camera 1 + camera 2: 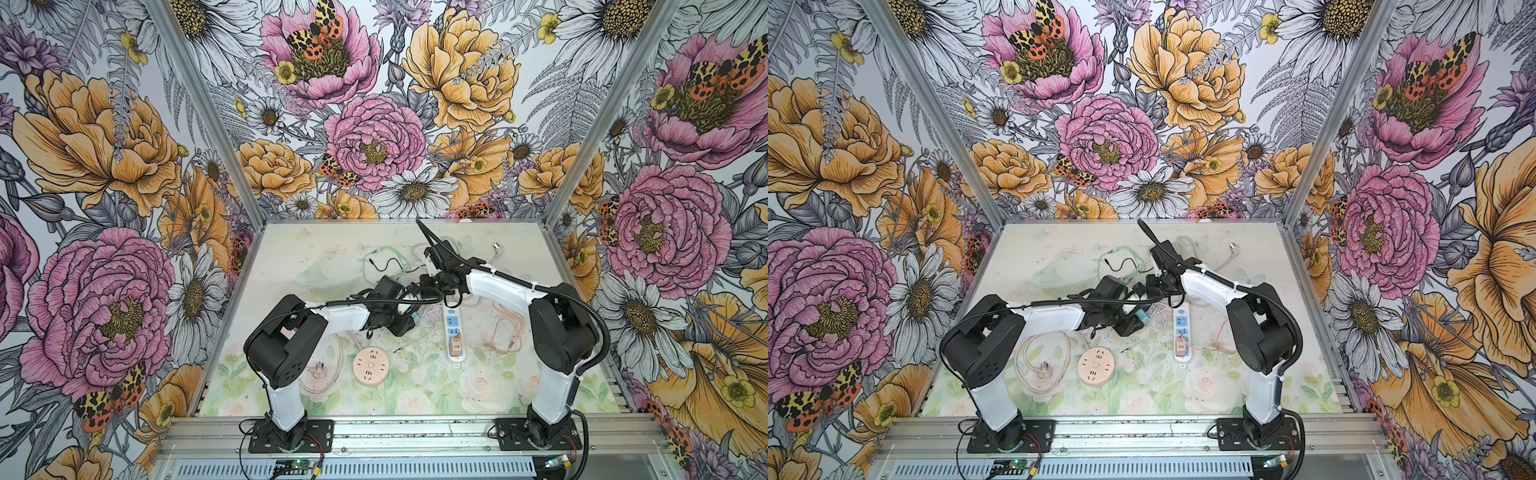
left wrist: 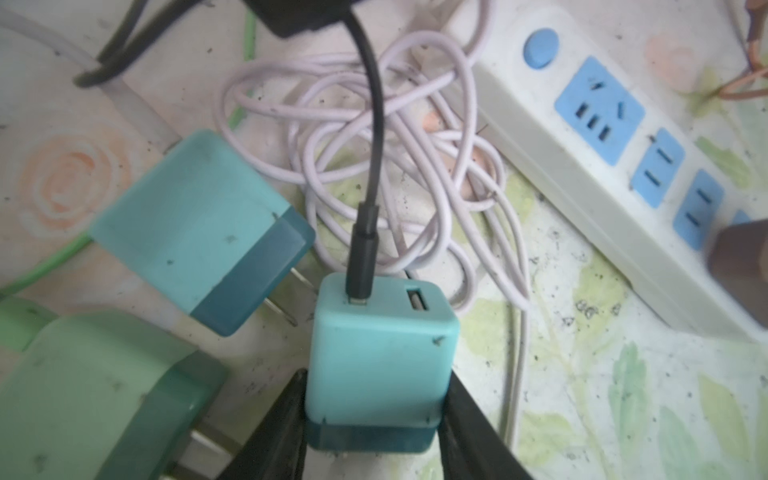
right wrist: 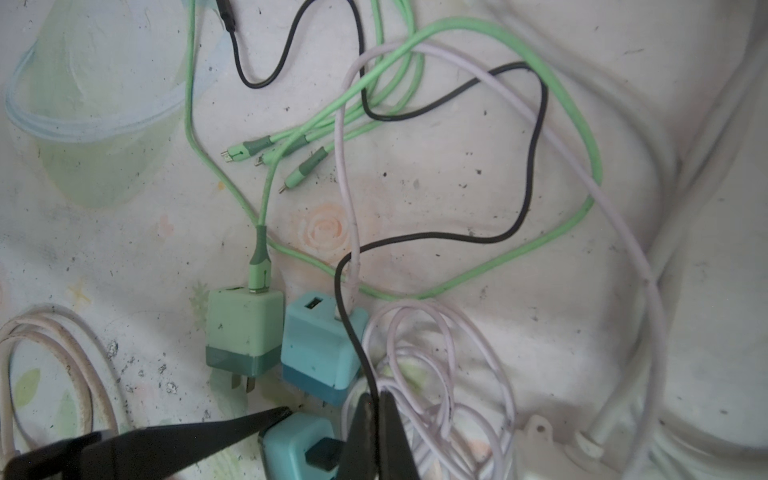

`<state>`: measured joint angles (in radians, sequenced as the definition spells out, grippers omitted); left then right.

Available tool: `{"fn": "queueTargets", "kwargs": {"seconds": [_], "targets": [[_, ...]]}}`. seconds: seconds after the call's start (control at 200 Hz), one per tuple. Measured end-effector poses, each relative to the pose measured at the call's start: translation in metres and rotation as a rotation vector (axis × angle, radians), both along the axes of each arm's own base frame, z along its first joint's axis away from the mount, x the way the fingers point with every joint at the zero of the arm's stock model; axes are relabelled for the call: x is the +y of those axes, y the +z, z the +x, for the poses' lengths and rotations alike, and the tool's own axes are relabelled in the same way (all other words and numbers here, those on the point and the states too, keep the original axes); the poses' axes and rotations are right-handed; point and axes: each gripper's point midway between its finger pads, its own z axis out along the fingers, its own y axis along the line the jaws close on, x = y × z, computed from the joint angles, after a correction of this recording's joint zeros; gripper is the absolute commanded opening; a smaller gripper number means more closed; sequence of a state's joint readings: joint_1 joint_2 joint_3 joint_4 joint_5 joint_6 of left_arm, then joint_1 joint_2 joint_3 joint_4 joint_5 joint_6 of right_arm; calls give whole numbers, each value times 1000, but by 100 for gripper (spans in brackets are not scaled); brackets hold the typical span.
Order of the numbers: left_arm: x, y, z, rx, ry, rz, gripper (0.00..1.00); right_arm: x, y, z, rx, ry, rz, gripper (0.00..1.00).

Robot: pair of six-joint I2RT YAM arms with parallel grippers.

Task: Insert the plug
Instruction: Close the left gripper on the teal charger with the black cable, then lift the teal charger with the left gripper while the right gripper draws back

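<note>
In the left wrist view my left gripper [image 2: 376, 388] is closing on a teal charger cube [image 2: 382, 345], one finger on each side. A black USB plug [image 2: 362, 249] sits in one of the cube's two ports; the other port is empty. Its black cable [image 3: 532, 166] runs up into my right gripper [image 3: 377, 399], which is shut on it just above the cube [image 3: 286, 449]. In both top views the two grippers [image 1: 411, 322] [image 1: 417, 289] meet at mid table, left of the white power strip [image 1: 453, 328].
A second teal charger [image 2: 195, 224] and a green charger [image 2: 95, 395] lie close beside the cube. A lilac cable coil [image 2: 415, 145] lies between the cube and the power strip [image 2: 519, 124]. A round pink socket [image 1: 371, 363] sits nearer the front. Green cables [image 3: 374, 83] sprawl behind.
</note>
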<state>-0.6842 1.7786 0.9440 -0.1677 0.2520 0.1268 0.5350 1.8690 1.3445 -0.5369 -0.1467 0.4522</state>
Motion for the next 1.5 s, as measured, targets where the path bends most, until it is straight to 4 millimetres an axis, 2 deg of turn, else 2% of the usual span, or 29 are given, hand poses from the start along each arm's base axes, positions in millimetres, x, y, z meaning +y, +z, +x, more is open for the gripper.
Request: {"fn": "queueTargets", "kwargs": {"seconds": [0.225, 0.29, 0.355, 0.425, 0.56, 0.686, 0.826, 1.001, 1.141, 1.501], "targets": [[1, 10, -2, -31, -3, -24, 40, -2, -2, 0, 2, -8, -1, 0], [0, 13, -1, -38, -4, -30, 40, -3, -5, -1, 9, -8, -3, 27], [-1, 16, 1, -47, -3, -38, 39, -4, -6, -2, 15, -9, -2, 44], [-1, 17, 2, -50, -3, -38, 37, -4, -7, -4, 22, -4, 3, 53], [-1, 25, 7, -48, 8, -23, 35, -3, -6, -6, 28, -1, 14, 54], [8, 47, 8, -65, 26, -28, 34, -9, 5, -6, 0, -18, 21, 55], [14, 88, 10, -114, 48, -41, 33, -31, 32, -2, -73, -80, 28, 58], [33, 150, 31, -220, 138, -71, 33, -74, 51, -2, -137, -184, -1, 61], [47, 187, 40, -272, 201, -98, 33, -93, 55, -7, -159, -229, -26, 62], [55, 251, 43, -364, 251, -97, 34, -97, 47, -14, -137, -237, -37, 62]]}}
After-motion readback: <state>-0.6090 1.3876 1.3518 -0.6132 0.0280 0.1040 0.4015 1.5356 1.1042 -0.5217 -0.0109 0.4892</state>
